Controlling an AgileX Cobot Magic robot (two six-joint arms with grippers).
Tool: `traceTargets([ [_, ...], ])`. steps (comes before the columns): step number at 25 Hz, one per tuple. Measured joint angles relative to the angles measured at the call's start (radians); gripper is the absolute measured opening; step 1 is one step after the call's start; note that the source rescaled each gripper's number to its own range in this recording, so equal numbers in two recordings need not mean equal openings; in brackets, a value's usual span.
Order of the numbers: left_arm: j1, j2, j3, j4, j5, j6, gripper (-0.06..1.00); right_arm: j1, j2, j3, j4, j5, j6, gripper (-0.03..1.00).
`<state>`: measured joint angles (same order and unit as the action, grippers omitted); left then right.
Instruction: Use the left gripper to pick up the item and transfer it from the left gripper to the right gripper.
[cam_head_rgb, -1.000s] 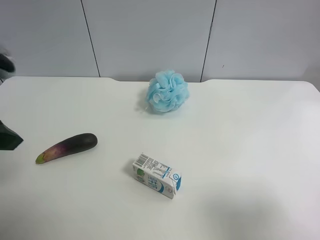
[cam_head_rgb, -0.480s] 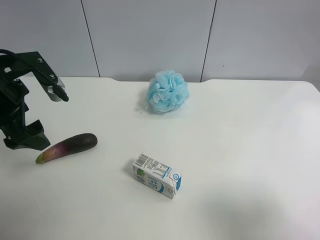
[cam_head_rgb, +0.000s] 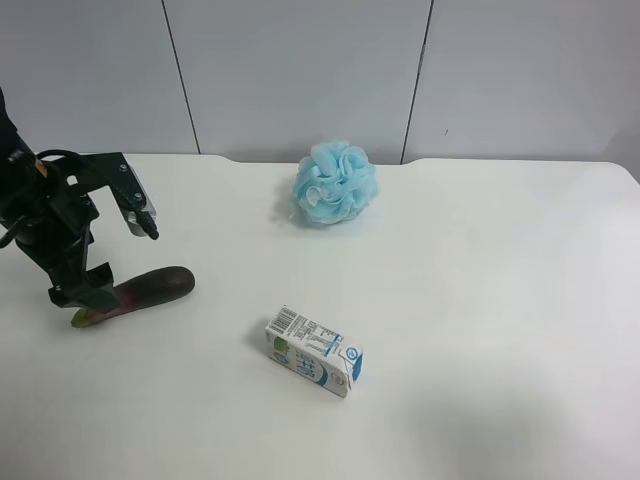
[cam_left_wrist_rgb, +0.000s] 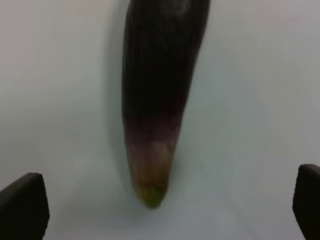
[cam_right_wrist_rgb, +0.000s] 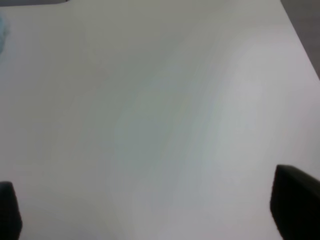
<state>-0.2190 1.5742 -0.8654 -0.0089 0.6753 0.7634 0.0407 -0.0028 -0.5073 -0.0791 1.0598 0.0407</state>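
Eggplant (cam_head_rgb: 155, 285) is seen lying flat on the white surface (cam_head_rgb: 480, 300), toward the exterior high view's left side. Its dark purple-black end is turned toward the middle of the surface and its lilac, green-tipped end toward the edge. It is not lifted and not gripped.

The left end effector (cam_head_rgb: 125, 268) is positioned at the eggplant's lilac end. In the exterior high view one black finger (cam_head_rgb: 88, 292) is seen overlapping that end, while the other finger (cam_head_rgb: 140, 215) is seen apart from it, on the wall side. In the left wrist view the eggplant (cam_left_wrist_rgb: 160, 100) is shown between the two fingertips (cam_left_wrist_rgb: 22, 205), which are spread wide, with bare surface left between each of them and the eggplant. The left end effector is thus open, with nothing clasped. Its fingers are held above the surface.

The right end effector (cam_right_wrist_rgb: 150, 207) is seen only in the right wrist view. Its two dark fingertips (cam_right_wrist_rgb: 295, 205) are held far apart, so it is open as well, and only bare white surface is seen between them.

A white-and-blue milk carton (cam_head_rgb: 315, 365) is laid on its side near the middle of the surface, well apart from the eggplant. A fluffy light-blue bath pouf (cam_head_rgb: 335, 182) is set toward the far edge, near the grey wall panels (cam_head_rgb: 300, 70).
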Motion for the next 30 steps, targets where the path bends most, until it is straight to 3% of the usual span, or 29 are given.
traceTargets([
  [14,0.014,0.095,0.148,0.016,-0.306,0.010,1.00,0.000,0.000,0.000,0.000,0.000,0.000,1.00],
  [21,0.102,0.125,0.148,0.015,-0.320,0.022,1.00,0.000,0.000,0.000,0.000,0.000,0.000,1.00],
  [30,0.108,0.173,0.148,0.009,-0.337,0.060,1.00,0.000,0.000,0.000,0.000,0.000,0.000,1.00],
])
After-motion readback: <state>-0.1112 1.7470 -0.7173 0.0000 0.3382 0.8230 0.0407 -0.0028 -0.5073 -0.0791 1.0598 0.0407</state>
